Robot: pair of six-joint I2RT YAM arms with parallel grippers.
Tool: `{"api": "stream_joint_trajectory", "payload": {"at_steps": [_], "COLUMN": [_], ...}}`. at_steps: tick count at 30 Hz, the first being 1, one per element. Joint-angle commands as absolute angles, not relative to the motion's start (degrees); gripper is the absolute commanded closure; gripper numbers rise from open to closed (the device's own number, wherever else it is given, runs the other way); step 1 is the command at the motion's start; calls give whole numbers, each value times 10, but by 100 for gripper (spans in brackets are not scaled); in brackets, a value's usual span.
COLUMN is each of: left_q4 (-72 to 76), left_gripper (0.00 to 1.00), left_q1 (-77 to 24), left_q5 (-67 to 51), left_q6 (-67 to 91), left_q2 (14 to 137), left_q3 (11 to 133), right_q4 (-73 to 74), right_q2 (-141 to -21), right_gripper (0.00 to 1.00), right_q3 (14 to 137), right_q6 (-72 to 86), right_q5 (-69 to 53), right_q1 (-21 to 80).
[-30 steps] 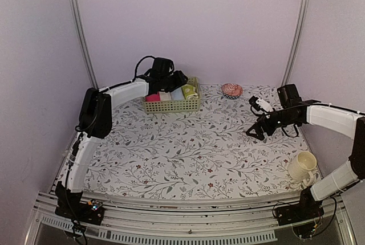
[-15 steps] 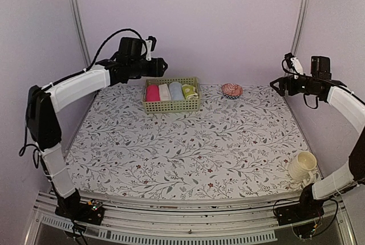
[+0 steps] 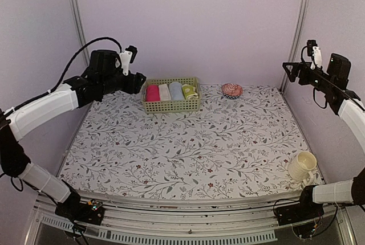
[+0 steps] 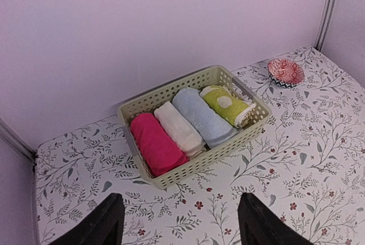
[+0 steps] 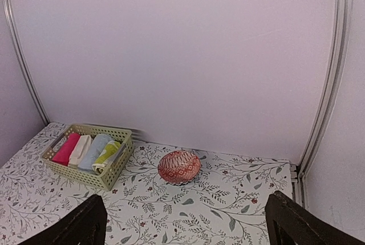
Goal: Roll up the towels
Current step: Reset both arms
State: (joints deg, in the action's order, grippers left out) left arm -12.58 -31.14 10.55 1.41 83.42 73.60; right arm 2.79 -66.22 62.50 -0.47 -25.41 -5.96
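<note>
Pulling the left gripper (image 4: 182, 222) up and back from the basket (image 4: 194, 168), no longer reaching down among the rolls as a second ago. Keeping its fingers spread wide with nothing between them. Leaving the light blue towel (image 4: 202, 117) rolled in the basket, ahead of and below the fingertips, touching the yellow-green towel (image 4: 227, 103), also rolled, on its right. Pointing, as a judgement, to a finished job: both towels rolled and stowed beside the pink roll (image 4: 154, 142) and the cream roll (image 4: 179, 128).

Holding the left arm raised and bent, just left of the basket. Lifting the right gripper (image 5: 191, 228) high as well, away from the table's middle, fingers wide apart and empty, looking past the red bowl (image 5: 179, 166) toward the basket far ahead on its left.
</note>
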Motion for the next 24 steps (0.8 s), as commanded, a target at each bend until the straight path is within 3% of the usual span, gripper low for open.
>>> {"api": "stream_joint_trajectory", "payload": {"at_steps": [1, 5, 7, 24], "left_q4": [-65, -40, -41, -11], "left_gripper": [28, 19, 3, 2], "left_q1": [-316, -316, -316, -315], "left_q5": [132, 188, 198, 224], "left_q6": [-26, -45, -44, -32], "left_q2": [775, 745, 734, 715], "left_q3": [680, 641, 641, 616], "right_q4": [-12, -7, -10, -11], "right_q2": [-640, -632, -627, -630], "right_gripper": [1, 1, 1, 1], "right_q3": [577, 565, 558, 546], "right_q6": [49, 46, 40, 28], "right_q5": [-214, -212, -218, -253], "right_q1": [-59, -59, -59, -59]}}
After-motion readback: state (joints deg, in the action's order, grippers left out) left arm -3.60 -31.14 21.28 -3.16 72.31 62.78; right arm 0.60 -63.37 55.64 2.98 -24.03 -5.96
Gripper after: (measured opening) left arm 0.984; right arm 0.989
